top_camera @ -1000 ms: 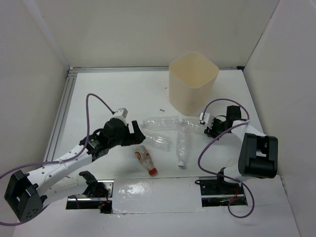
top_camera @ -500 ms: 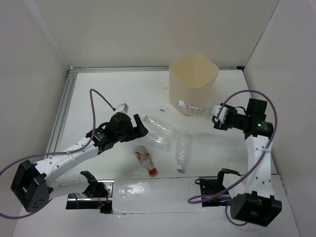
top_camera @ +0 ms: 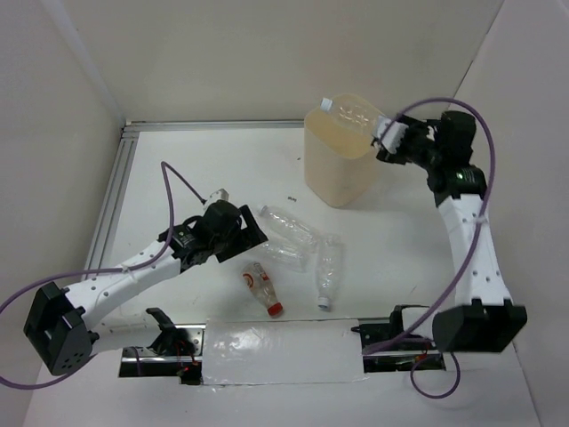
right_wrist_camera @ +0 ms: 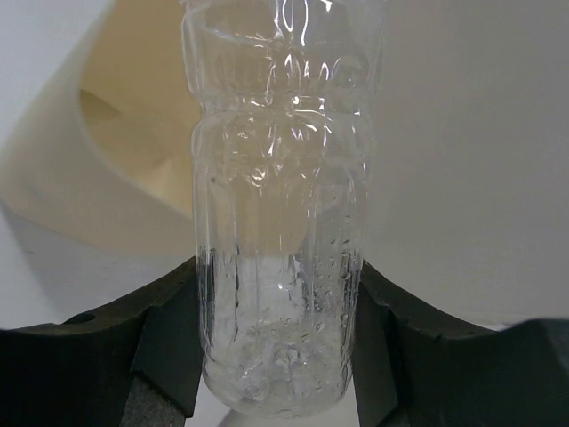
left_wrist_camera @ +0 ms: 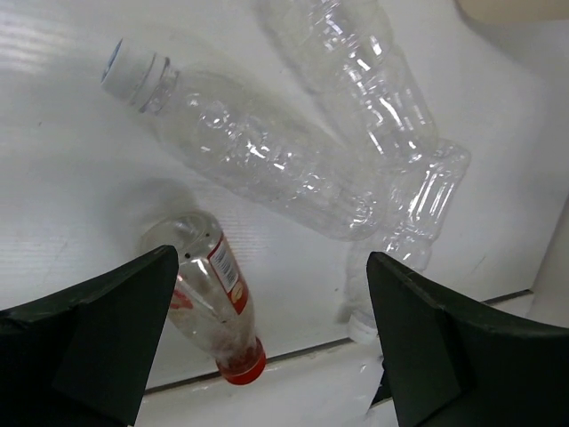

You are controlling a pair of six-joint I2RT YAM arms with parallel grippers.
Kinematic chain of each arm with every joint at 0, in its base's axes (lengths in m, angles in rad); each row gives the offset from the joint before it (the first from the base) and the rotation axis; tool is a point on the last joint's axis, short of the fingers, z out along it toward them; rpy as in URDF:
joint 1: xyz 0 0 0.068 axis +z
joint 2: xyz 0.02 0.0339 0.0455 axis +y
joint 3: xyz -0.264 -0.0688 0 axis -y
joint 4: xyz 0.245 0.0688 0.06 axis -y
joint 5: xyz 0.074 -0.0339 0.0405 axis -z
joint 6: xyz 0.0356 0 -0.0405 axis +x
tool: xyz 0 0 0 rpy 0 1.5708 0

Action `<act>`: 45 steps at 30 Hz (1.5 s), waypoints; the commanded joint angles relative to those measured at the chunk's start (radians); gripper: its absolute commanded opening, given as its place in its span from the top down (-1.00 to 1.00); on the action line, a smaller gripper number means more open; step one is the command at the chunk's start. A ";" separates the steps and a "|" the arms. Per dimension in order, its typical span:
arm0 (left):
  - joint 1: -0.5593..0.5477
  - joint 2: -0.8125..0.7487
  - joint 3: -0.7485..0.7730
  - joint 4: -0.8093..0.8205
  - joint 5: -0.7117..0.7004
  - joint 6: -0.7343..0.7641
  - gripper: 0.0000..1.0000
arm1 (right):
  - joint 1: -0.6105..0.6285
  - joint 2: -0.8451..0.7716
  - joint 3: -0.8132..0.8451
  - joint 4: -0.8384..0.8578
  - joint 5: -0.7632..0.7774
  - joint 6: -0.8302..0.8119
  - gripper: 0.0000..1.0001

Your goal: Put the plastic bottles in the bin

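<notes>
Over the white table (top_camera: 222, 169), right fingers (right_wrist_camera: 169, 342) pinch a bottle (right_wrist_camera: 280, 267) above the bin (top_camera: 342, 173); left fingers (left_wrist_camera: 107, 320) gape, empty.

Bin (top_camera: 342, 169) at far right of table (top_camera: 178, 169). Right gripper (top_camera: 388, 140) above bin's right rim, clamped on held bottle (top_camera: 353, 113). Held bottle lies above bin mouth, cap end left. Three bottles (top_camera: 286, 224) grouped mid-table, before bin: two overlapping, third just right. Short bottle (top_camera: 260, 286) nearer, left of third, apart. Left gripper (top_camera: 249, 235), jaws spread, just left of group.
</notes>
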 commanded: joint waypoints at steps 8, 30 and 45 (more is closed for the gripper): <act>-0.067 0.022 -0.058 -0.121 -0.028 -0.094 -1.00 | 0.120 0.363 0.381 -0.023 0.355 -0.229 -0.30; -0.122 0.186 -0.060 -0.075 -0.017 -0.063 -1.00 | 0.060 0.275 0.325 -0.100 0.073 -0.185 -1.00; -0.178 0.237 -0.080 -0.031 -0.008 -0.022 0.43 | -0.044 -0.026 -0.021 -0.123 -0.290 0.246 -0.67</act>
